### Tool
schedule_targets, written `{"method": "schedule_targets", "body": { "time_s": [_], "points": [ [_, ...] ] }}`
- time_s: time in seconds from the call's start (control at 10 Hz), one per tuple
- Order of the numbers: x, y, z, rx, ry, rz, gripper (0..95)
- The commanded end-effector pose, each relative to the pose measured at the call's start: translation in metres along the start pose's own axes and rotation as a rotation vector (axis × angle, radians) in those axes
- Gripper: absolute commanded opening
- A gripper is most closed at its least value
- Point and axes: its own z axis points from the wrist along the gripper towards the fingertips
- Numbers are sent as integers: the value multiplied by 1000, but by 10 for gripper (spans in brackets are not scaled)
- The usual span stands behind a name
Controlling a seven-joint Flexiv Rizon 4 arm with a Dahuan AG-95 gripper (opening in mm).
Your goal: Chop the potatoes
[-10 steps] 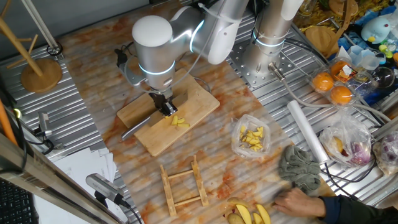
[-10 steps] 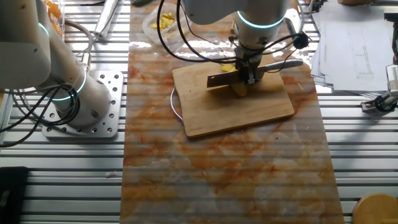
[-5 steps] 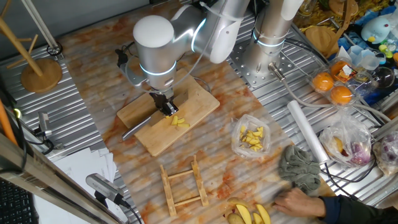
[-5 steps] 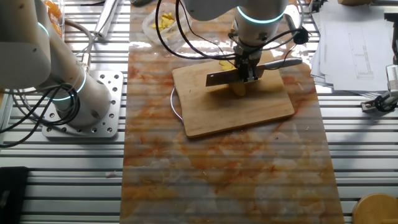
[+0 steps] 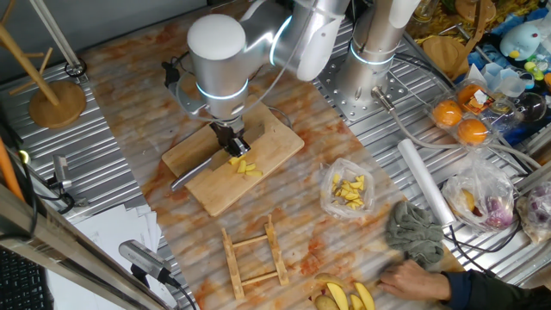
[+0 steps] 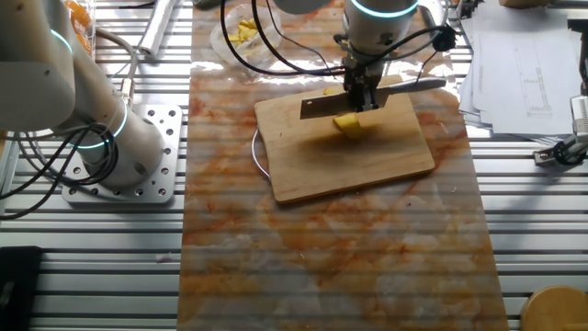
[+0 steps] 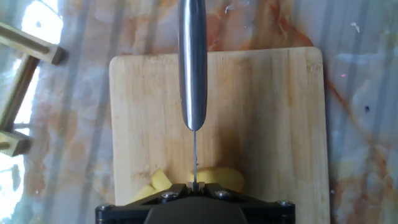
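Observation:
The potatoes are a few pale-yellow chunks [image 5: 244, 166] on the wooden cutting board [image 5: 277, 138]. In the other fixed view they show as one yellow lump [image 6: 348, 125] on the board [image 6: 349, 170]. My gripper [image 5: 231, 144] is shut on a knife, its steel handle [image 5: 191, 175] sticking out to the left. The blade [image 6: 322, 108] hangs edge-down, just above and behind the chunks. In the hand view the gripper [image 7: 194, 185] pinches the thin blade [image 7: 194, 152], with the handle [image 7: 191, 62] ahead and potato pieces [image 7: 219, 177] on either side of the blade.
A small wooden rack [image 5: 254, 254] lies in front of the board. A clear plastic tub of yellow chunks [image 5: 349, 191], a grey cloth [image 5: 416, 232], a white roll [image 5: 424, 181] and a person's hand [image 5: 413, 280] are to the right. A second arm's base [image 6: 119, 152] stands nearby.
My gripper has lifted the knife off the potato chunks and drawn it slightly back. The chunks now lie uncovered on the board.

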Motion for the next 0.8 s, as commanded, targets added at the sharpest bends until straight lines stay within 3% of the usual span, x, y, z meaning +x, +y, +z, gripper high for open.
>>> {"method": "schedule_targets", "body": {
  "time_s": [0.1, 0.8],
  "points": [
    [-5, -2, 7, 24, -4, -3, 0],
    [-6, -4, 12, 27, -4, -14, 0]
  ]
}}
